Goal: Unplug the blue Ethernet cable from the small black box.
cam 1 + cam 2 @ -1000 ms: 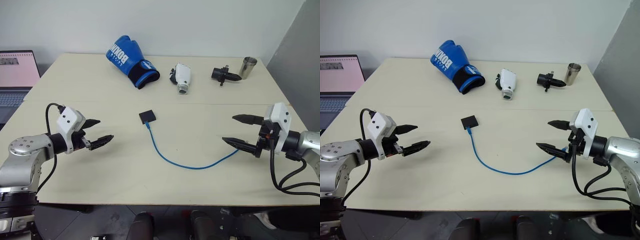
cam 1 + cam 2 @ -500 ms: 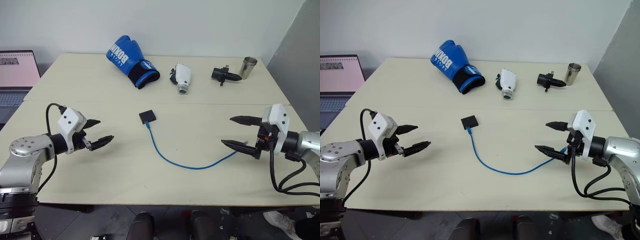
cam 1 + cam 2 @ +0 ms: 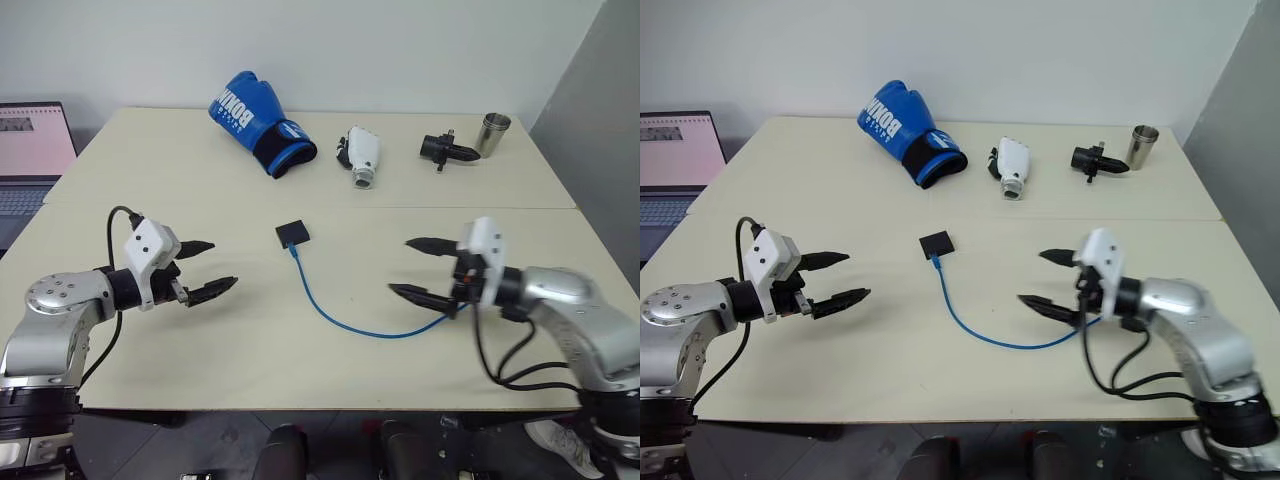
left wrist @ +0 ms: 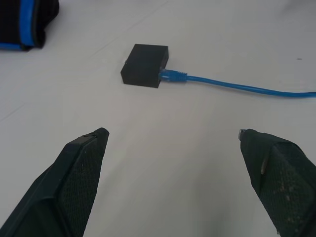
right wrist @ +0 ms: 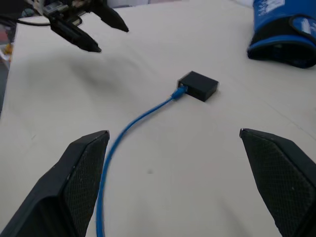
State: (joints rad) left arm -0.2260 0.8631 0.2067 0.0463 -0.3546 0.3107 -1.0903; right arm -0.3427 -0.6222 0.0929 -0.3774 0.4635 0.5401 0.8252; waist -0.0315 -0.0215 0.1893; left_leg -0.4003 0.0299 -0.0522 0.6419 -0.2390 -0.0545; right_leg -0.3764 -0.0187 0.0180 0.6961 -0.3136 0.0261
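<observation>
1. While both arms hover over the pale beige counter (image 3: 200, 360), I see the left gripper (image 3: 207, 268) and right gripper (image 3: 416, 267) with fingers spread wide, holding nothing.
2. The thin bright-blue Ethernet cable (image 3: 345, 322) curves mid-counter between them; it looks limp and light, so I'd pinch near the plug.
3. The tiny matte-black square box (image 3: 292, 234) looks light enough to slide; I'd pin it first.
4. My left wrist view shows the clear plug (image 4: 173, 75) seated in the box's side, too small from the head.

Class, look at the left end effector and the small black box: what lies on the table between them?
Nothing: in the left wrist view, bare table runs from the open left end effector to the small black box.
</observation>
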